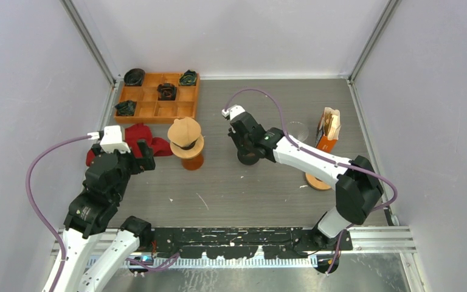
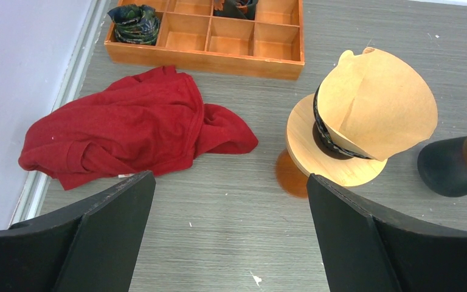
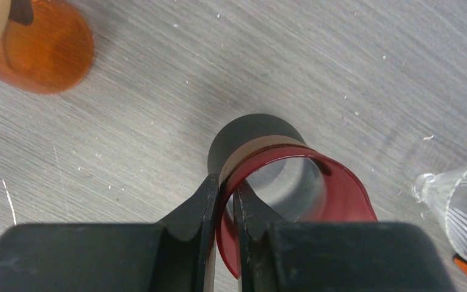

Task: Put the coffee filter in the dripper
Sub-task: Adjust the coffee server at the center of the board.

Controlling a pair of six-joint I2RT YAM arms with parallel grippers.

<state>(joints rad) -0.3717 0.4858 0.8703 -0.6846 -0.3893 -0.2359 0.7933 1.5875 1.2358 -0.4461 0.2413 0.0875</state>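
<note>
The brown paper coffee filter (image 1: 184, 130) (image 2: 374, 103) stands as an open cone in the black-rimmed mouth of the dripper (image 1: 192, 149) (image 2: 316, 164), a wooden collar on an amber base (image 3: 42, 48). My left gripper (image 1: 127, 157) (image 2: 231, 182) is open and empty, just short of the dripper, with bare table between its fingers. My right gripper (image 1: 246, 146) (image 3: 226, 188) is shut on the rim of a red cup (image 3: 316, 194) with a dark base (image 2: 453, 167), which it is moving over the table right of the dripper.
A red cloth (image 1: 141, 136) (image 2: 127, 128) lies left of the dripper. An orange compartment tray (image 1: 158, 100) (image 2: 207, 52) with dark bundles sits at the back left. A clear ribbed glass (image 1: 297, 131) (image 3: 462, 201), a filter box (image 1: 328, 128) and a wooden disc (image 1: 317, 181) stand at the right.
</note>
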